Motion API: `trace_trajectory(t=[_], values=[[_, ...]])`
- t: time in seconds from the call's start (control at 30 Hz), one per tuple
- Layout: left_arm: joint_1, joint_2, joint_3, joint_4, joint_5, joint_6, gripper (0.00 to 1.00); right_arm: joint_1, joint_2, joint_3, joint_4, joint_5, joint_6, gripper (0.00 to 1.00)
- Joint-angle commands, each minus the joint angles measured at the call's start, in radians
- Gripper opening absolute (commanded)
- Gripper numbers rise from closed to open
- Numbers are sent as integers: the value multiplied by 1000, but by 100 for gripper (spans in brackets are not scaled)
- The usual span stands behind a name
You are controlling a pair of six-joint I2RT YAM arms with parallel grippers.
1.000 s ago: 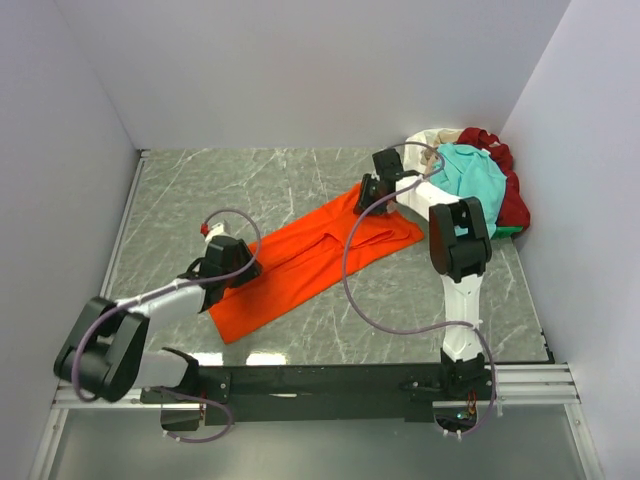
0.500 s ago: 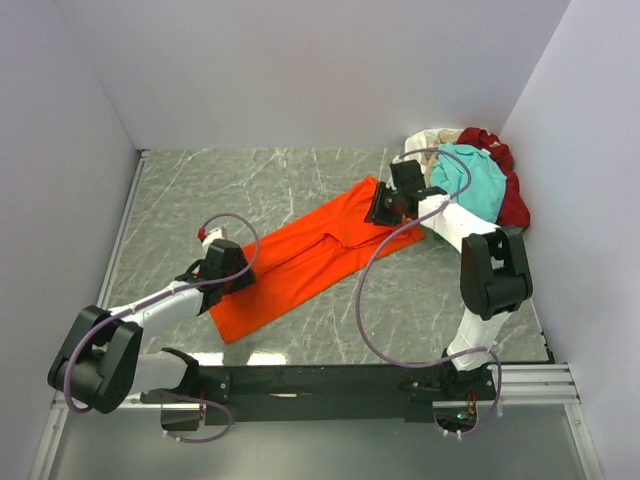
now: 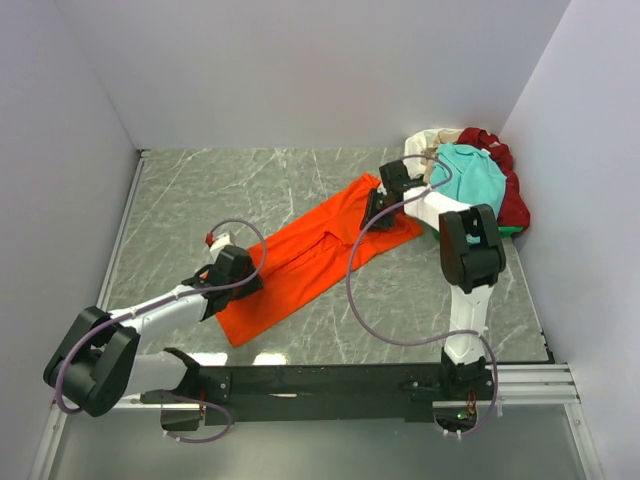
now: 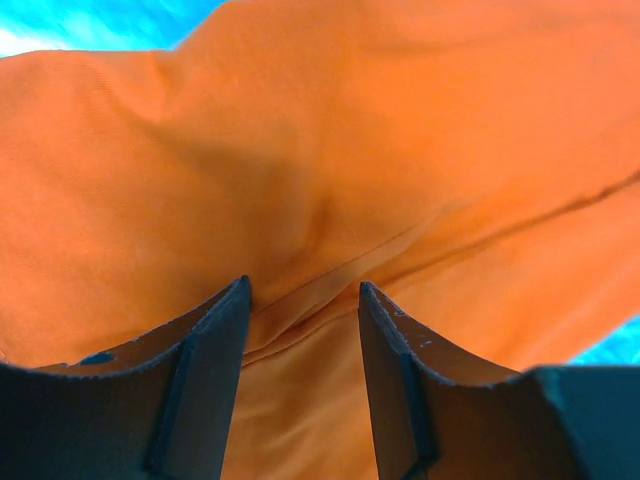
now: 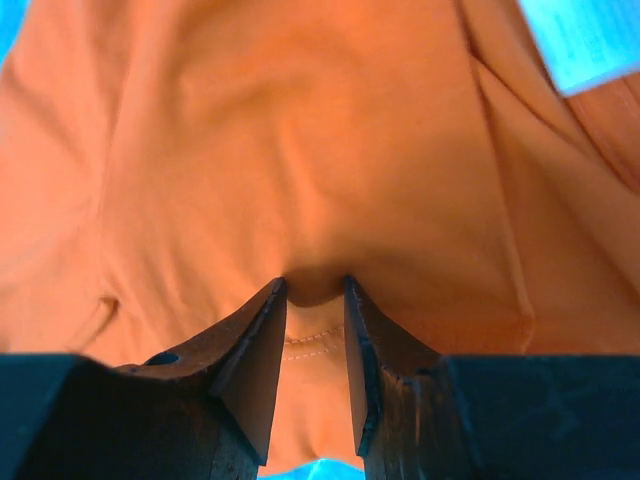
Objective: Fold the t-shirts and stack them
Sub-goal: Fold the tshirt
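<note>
An orange t-shirt (image 3: 310, 250) lies stretched out in a long diagonal strip on the marble table (image 3: 200, 190). My left gripper (image 3: 248, 277) is down on its near-left end. In the left wrist view the left gripper (image 4: 303, 285) stands open, with a raised fold of the orange t-shirt (image 4: 330, 150) running between the tips. My right gripper (image 3: 377, 203) is on the far-right end. There the right gripper (image 5: 315, 280) is open to a narrow gap, and the orange cloth (image 5: 300, 150) puckers between the tips above a stitched hem.
A heap of other t-shirts sits in the far right corner: teal (image 3: 472, 178) on top, dark red (image 3: 512, 200) behind, cream (image 3: 430, 140) at the back. White walls close in the table on three sides. A black rail (image 3: 330, 380) runs along the near edge.
The orange t-shirt's near-left end has slid slightly right with the left gripper. The right gripper swung to the right over the shirt's far end, then partly back.
</note>
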Motion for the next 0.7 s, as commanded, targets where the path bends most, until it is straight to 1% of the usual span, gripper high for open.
trace_trajectory(t=[0.0,0.07,0.1,0.17,0.2,0.27,0.3,0.37,0.4,0.47,0.5,0.57,0.6,0.67], values=[[-68,-13,-42,-57,9,-99,53,-6,93,129,-95,58,-35,37],[-107,-27,-62,-55,9,-139,53,-6,129,188,-143,89,-43,37],[-151,-34,-85,-54,4,-181,53,-11,165,249,-163,93,-48,37],[-202,-65,-102,-57,-16,-229,53,-12,207,315,-209,98,-61,37],[-257,-74,-114,-63,-25,-277,53,-15,250,382,-227,98,-68,37],[-315,-99,-119,-102,-50,-326,53,-18,290,446,-267,95,-71,37],[-373,-106,-117,-116,-74,-373,53,-20,327,507,-279,90,-74,37],[-433,-132,-119,-135,-90,-421,53,-28,367,570,-310,78,-78,37],[-494,-142,-125,-127,-97,-465,53,-29,400,631,-321,73,-80,37],[-559,-165,-142,-100,-102,-513,53,-37,434,692,-350,64,-86,37],[-614,-168,-148,-52,-102,-545,53,-38,462,746,-358,52,-94,37],[-668,-159,-136,-29,-120,-571,53,-41,479,786,-370,41,-104,37],[-718,-151,-122,-41,-151,-588,53,-41,476,797,-362,35,-115,37],[-780,-123,-61,-84,-183,-598,53,-43,459,780,-332,29,-118,37]])
